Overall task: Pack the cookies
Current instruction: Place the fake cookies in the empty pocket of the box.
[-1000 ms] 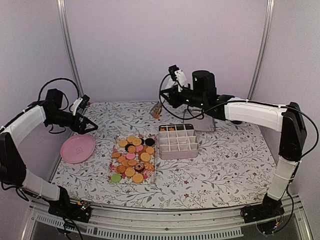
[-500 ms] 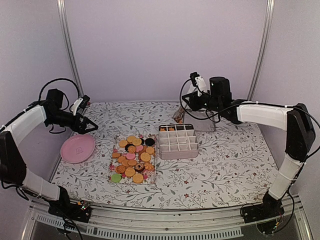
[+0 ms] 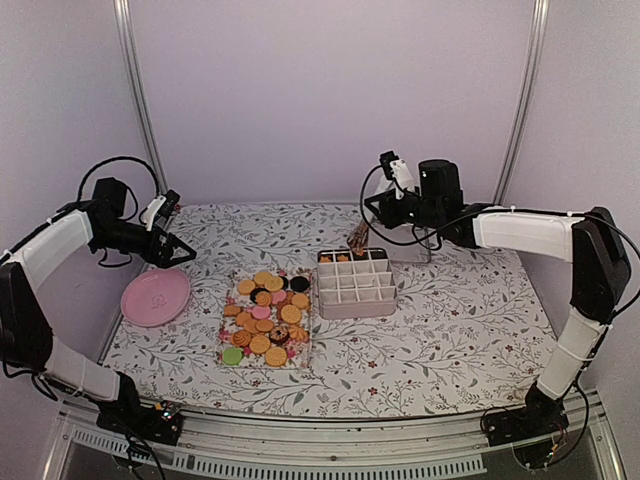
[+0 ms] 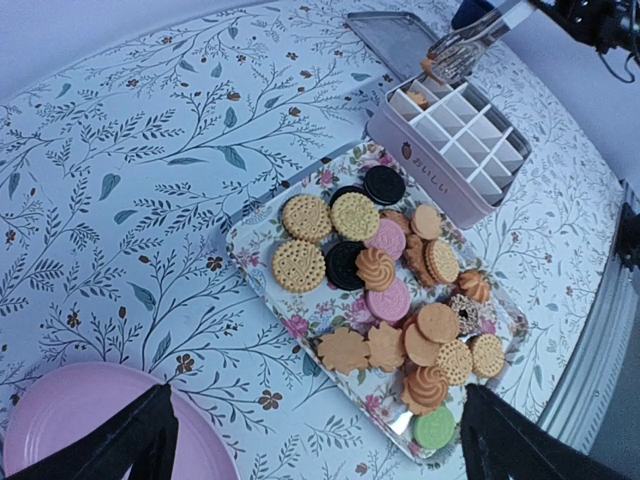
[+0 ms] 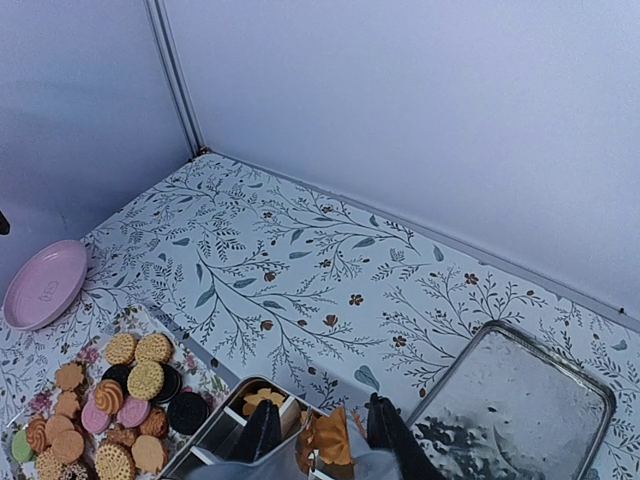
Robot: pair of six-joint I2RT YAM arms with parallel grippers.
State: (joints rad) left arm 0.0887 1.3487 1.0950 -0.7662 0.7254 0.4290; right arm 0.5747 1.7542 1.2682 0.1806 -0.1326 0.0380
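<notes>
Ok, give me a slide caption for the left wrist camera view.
Tongs hold an orange cookie over the pink divided box, beside a floral tray of assorted cookies; left fingers open.

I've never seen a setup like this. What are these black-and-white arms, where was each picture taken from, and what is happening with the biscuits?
These are two robot arms bolted to the near edge of a table. The wide picture looks down from above and behind them. The other two come from a small camera on each wrist. On the flowered cloth lie a tray of cookies, a pink box split into compartments, a metal lid flat behind it, and a pink plate. The right claw grips metal tongs, which pinch an orange cookie over the box's far row. The left claw hangs open and empty near the plate.
</notes>
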